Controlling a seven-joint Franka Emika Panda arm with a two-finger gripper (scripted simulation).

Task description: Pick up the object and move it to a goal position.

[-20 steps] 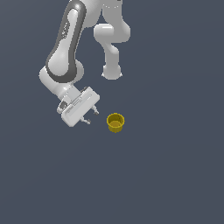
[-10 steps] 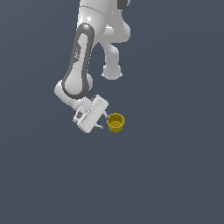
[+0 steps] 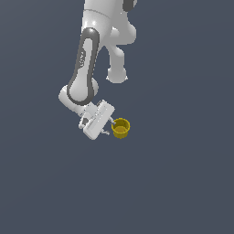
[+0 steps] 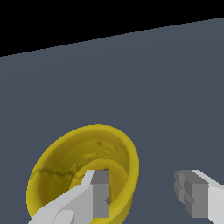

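The object is a small mustard-yellow cup (image 3: 121,128) with a rimmed lip, standing upright on the dark grey floor (image 3: 183,173). My gripper (image 3: 109,128) is tilted and sits right beside the cup, on the exterior view's left, with its fingertips at the rim. It is open and holds nothing. In the wrist view the cup (image 4: 74,153) fills the lower left part of the picture. One finger (image 4: 99,188) shows over the cup's mouth and the other finger (image 4: 192,192) stands outside it. The cup's wall lies between them.
The white arm and its base (image 3: 118,73) rise behind the cup, toward the top of the exterior view. Only the flat dark grey floor shows around the cup on the other sides.
The arm has swung toward the exterior view's right, bringing the gripper from a short gap away up against the cup. The cup has not moved.
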